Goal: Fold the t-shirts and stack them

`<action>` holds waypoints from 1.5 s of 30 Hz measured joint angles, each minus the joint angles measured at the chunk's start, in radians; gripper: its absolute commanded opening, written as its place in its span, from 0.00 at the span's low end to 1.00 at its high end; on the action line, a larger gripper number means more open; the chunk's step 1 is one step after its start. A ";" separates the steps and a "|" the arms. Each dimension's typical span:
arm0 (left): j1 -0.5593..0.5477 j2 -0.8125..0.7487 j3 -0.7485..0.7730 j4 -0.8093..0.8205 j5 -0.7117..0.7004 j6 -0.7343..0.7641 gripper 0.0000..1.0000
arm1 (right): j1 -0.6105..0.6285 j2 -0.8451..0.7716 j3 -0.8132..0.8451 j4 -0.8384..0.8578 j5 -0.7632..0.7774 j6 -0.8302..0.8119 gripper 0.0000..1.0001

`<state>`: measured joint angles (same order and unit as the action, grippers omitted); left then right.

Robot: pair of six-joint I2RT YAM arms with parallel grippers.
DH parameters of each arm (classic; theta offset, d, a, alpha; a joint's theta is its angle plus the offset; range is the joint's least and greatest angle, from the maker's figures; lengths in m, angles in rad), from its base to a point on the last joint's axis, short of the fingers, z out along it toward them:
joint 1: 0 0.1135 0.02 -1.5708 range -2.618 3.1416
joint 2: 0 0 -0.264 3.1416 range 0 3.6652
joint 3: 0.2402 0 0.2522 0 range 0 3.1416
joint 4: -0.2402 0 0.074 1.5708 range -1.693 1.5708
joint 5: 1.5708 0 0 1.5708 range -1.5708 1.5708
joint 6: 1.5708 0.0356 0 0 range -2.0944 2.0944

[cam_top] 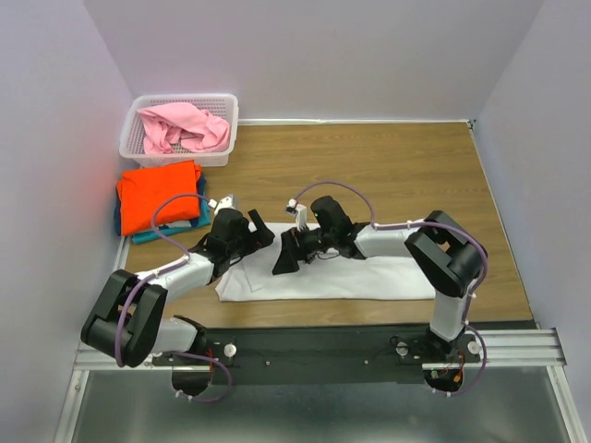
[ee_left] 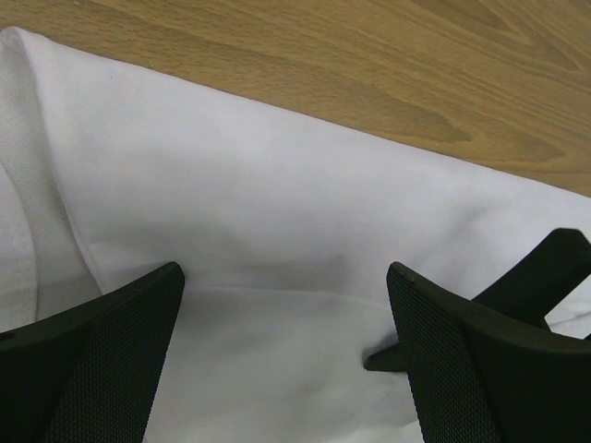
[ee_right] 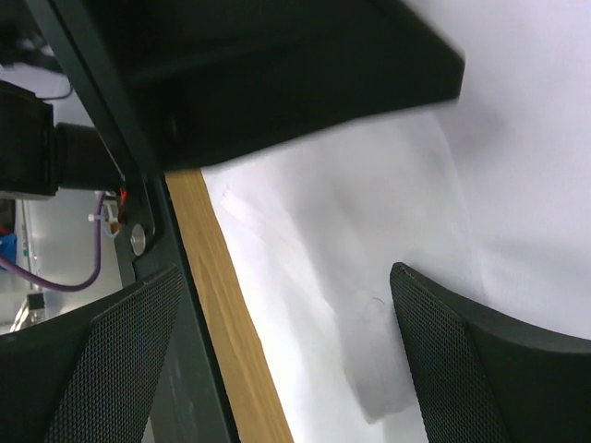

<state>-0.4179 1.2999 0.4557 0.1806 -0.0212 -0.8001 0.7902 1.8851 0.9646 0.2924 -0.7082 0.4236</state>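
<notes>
- T-shirts are showing five in all, one of each colour: white, orange, dark blue, teal and pink.
- One white t-shirt (cam_top: 369,277) is lying flat on the wooden table (cam_top: 388,166) as a long band along the near edge, directly under both grippers.
- One orange t-shirt (cam_top: 159,196) is sitting folded on top of one dark blue and one teal t-shirt (cam_top: 166,231) at the table's left edge, just in front of the basket.
- One pink t-shirt (cam_top: 185,127) is lying crumpled inside the single white lattice basket (cam_top: 185,97) in the far left corner.
- Two arms are reaching inward, and their grippers are pointing toward each other near the left end of the white cloth.
- Left gripper (ee_left: 284,272) is hanging over the white fabric with its jaws spread wide and nothing between them but the cloth below.
- Right gripper (ee_right: 286,272) is standing equally wide apart above the shirt's near hem, gripping nothing.
- Whether any fingertip is touching the fabric is not showing clearly.
- Teal cloth is mostly being covered by the orange shirt, with only a strip peeking out along the near and right sides.
- Both arms are hiding part of the white shirt from above, so its collar and sleeves are proving hard to make out.
- Something dark and blurred is crossing the top of the right wrist view, too close to identify.
</notes>
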 measured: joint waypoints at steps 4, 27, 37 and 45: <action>0.005 0.000 0.000 0.000 0.000 0.001 0.98 | 0.008 -0.039 -0.072 0.000 0.019 0.000 1.00; 0.019 -0.009 0.019 -0.061 -0.013 0.014 0.98 | 0.014 -0.384 -0.214 -0.101 0.309 0.021 1.00; -0.079 -0.327 0.021 -0.185 -0.072 -0.022 0.99 | -0.096 -0.545 -0.198 -0.436 0.802 0.173 1.00; -0.255 -0.349 -0.029 -0.183 -0.077 -0.124 0.98 | -0.474 -0.642 -0.272 -0.533 0.905 0.281 1.00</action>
<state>-0.6731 0.9504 0.4263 -0.0029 -0.0978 -0.9237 0.3164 1.2434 0.6930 -0.2405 0.1970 0.7048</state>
